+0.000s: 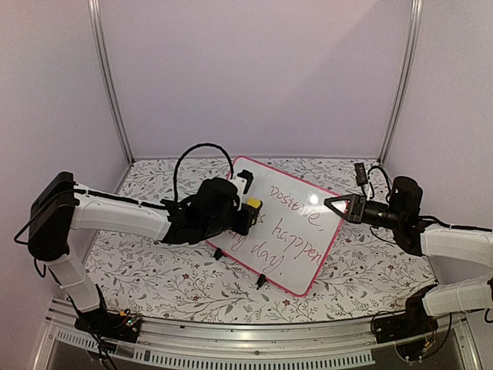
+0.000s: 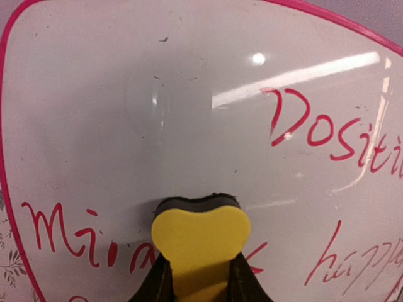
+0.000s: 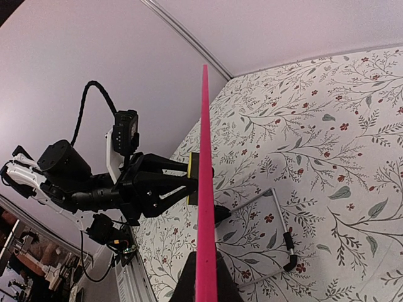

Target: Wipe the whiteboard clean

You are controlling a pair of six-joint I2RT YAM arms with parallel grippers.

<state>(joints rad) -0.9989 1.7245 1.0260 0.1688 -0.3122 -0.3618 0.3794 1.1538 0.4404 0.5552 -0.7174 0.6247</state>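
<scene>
In the top view, the left gripper point(image 1: 248, 210) and yellow eraser point(image 1: 253, 204) hide the left words point(image 2: 56, 229) on the whiteboard point(image 1: 262, 171); the right wrist camera sees only its edge.

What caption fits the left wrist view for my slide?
Left gripper holds a yellow heart-shaped eraser against the pink-framed glossy whiteboard beside red handwriting.

Lit harshly and unevenly from overhead — bright glare streaks across the whiteboard point(image 2: 189, 126), grey shadow mid-board; slightly blurred close up, edges bowed.
</scene>
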